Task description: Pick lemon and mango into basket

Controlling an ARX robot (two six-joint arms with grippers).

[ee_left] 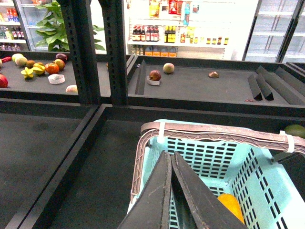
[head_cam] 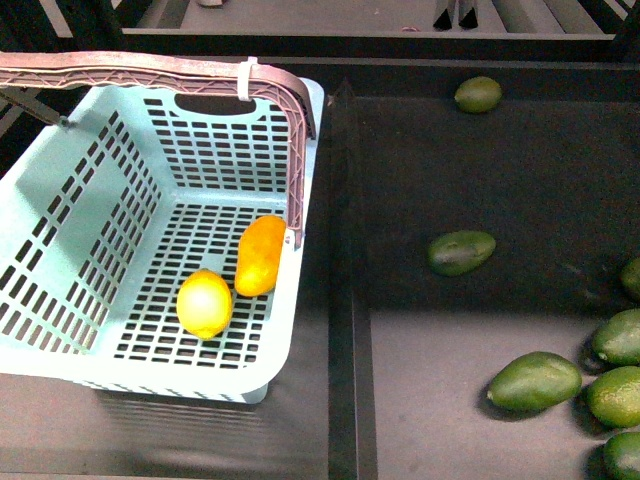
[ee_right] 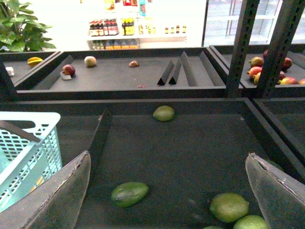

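Lemon (head_cam: pixel 204 303) and mango (head_cam: pixel 260 255) touching inside basket (head_cam: pixel 60 230); left hand (ee_left: pixel 170 157) closed, empty; right hand (ee_right: pixel 169 191) spread wide, empty.

The light turquoise slotted plastic basket (head_cam: pixel 70 215) stands at the left, its brownish-purple handle raised; inside lie the pale yellow oval lemon (head_cam: pixel 204 303) and, just right and farther, the elongated orange mango (head_cam: pixel 260 255), nearly touching.

no readable text; distant shelf bottle labels too small.
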